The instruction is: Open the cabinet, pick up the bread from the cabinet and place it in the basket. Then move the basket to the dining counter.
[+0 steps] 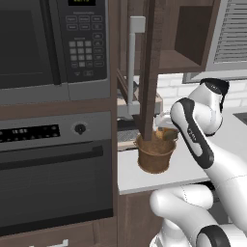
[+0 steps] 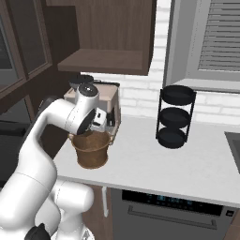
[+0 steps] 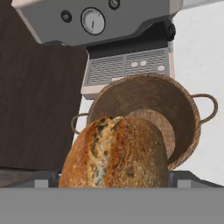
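The bread (image 3: pixel 114 152) is sitting between the widely spread fingers. It is hanging just over the basket (image 3: pixel 183 118) on the worktop (image 2: pixel 187 164).

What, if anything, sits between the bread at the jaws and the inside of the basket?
Nothing visible does. In the hand view the bread hangs directly over the basket, whose woven inside lies bare beneath it.

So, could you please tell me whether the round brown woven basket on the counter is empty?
Empty: the hand view shows the basket's bare woven bottom, with the crusty golden-brown bread above it between the gripper's fingers.
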